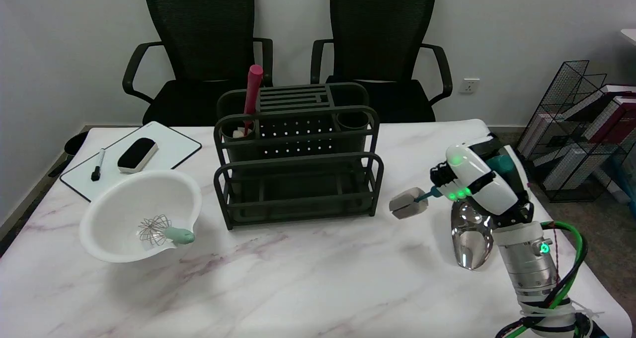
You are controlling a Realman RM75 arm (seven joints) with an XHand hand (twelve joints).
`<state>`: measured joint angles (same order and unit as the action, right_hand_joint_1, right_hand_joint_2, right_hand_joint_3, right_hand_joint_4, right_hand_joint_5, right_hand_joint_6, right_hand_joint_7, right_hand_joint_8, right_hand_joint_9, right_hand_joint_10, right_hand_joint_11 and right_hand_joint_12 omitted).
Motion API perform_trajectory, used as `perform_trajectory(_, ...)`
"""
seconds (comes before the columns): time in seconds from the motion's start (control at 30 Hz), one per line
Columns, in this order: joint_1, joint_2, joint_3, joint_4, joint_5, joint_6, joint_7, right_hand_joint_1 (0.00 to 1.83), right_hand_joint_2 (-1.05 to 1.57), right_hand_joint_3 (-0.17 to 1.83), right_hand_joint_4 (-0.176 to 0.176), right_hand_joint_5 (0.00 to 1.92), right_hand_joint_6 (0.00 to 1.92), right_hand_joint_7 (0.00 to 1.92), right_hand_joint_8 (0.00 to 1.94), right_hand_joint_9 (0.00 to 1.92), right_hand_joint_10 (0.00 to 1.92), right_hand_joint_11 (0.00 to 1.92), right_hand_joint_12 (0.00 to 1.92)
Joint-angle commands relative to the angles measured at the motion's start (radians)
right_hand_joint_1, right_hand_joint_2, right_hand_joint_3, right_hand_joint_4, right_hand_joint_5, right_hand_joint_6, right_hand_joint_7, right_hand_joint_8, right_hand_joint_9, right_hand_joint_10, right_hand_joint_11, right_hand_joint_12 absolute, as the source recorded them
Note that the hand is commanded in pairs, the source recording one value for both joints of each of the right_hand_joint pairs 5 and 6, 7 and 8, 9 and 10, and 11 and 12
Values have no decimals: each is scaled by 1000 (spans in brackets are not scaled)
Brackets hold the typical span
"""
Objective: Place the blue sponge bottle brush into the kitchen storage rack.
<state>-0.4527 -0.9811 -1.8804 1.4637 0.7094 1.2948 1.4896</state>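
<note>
Here, my right hand (479, 179) grips the blue sponge bottle brush (410, 202) aloft, right of the storage rack (298, 154); its sponge head could snag the rack's rail going in.

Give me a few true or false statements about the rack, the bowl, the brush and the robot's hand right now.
1. The right hand holds the bottle brush off the table. True.
2. The brush is already inside the storage rack. False: it is to the rack's right, outside it.
3. A whisk lies in the white bowl. True.
4. The red-handled tool stands in the rack's right cup. False: the left cup.
</note>
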Motion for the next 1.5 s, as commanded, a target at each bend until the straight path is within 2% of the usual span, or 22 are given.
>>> perform_trajectory(0.03, 74, 36, -109, -44, -80, -65, 88, 981, 1571, 410, 0, 1920, 1920, 1920, 1920, 1920, 1920, 1920, 1920)
perform_trajectory(0.13, 121, 35, -152, -42, -90, -114, 97, 982, 1571, 404, 0, 1920, 1920, 1920, 1920, 1920, 1920, 1920, 1920)
perform_trajectory(0.3, 153, 25, -139, -69, -70, -43, 124, 976, 1571, 439, 0, 1920, 1920, 1920, 1920, 1920, 1920, 1920, 1920)
perform_trajectory(0.8, 156, 48, 187, -64, 40, -290, 159, 993, 1571, 569, 0, 1920, 1920, 1920, 1920, 1920, 1920, 1920, 1920)
perform_trajectory(1.0, 168, 58, 342, -48, 52, -467, 165, 1001, 1571, 575, 0, 1920, 1920, 1920, 1920, 1920, 1920, 1920, 1920)
perform_trajectory(1.13, 211, 85, 412, -35, 42, -605, 178, 1006, 1571, 504, 0, 1920, 1920, 1920, 1920, 1920, 1920, 1920, 1920)
perform_trajectory(1.5, 359, 182, 464, 48, 50, -958, 236, 1027, 1571, 406, 0, 1920, 1920, 1920, 1920, 1920, 1920, 1920, 1920)
